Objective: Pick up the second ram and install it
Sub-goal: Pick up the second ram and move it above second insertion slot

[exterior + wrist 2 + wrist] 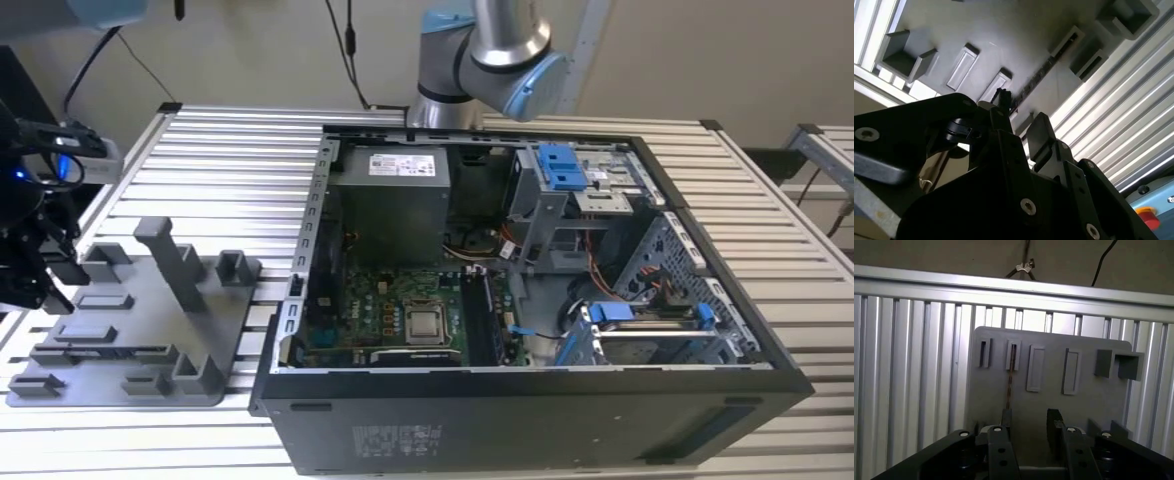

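Claw (1030, 420) first: I read it as part open, its dark fingers (1055, 422) standing apart with bare grey plastic showing between them and nothing clamped. It hangs over the fixture tray (1094, 390), which lies on the slatted metal table (904, 365).

The second ram (1010, 375) stands on edge in one of the tray's narrow slots. In the first wrist view I get it as a thin brownish line running from that slot towards one finger, and I cannot tell whether that finger touches it. The second wrist view turns the same stick (1041, 70) into a dark, toothed line slanting across the tray, its near end just beside the smaller fingertip.

The exterior view adds the wider scene. The open computer case (534, 300) sits just beside the tray (120, 385), on the exterior view's right, with a square silver processor (427, 322) on the board inside. The claw's dark body is at the tray's opposite side.
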`<state>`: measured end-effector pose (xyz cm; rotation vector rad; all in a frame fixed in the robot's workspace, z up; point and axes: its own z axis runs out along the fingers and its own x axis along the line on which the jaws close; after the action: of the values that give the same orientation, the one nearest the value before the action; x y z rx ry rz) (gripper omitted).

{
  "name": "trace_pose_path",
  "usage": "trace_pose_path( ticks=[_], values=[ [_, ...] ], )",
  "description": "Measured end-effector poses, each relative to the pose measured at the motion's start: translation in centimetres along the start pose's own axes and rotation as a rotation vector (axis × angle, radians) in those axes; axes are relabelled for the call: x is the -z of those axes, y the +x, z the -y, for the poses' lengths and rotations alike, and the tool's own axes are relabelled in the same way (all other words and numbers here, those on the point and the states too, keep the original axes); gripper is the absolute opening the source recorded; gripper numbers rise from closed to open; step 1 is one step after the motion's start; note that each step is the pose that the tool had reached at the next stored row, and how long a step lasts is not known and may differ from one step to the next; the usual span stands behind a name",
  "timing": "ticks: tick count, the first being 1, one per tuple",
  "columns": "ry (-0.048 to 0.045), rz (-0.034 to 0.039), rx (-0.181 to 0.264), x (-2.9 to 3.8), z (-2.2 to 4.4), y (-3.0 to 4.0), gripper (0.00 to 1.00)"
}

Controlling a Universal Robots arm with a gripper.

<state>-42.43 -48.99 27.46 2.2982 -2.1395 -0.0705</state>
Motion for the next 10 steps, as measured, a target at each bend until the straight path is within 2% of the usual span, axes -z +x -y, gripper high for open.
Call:
trace_pose_path(
  ticks=[10],
  values=[
    [-0.0004,-0.0007,0.014,-1.48,-0.01,0.4,0.42]
  ],
)
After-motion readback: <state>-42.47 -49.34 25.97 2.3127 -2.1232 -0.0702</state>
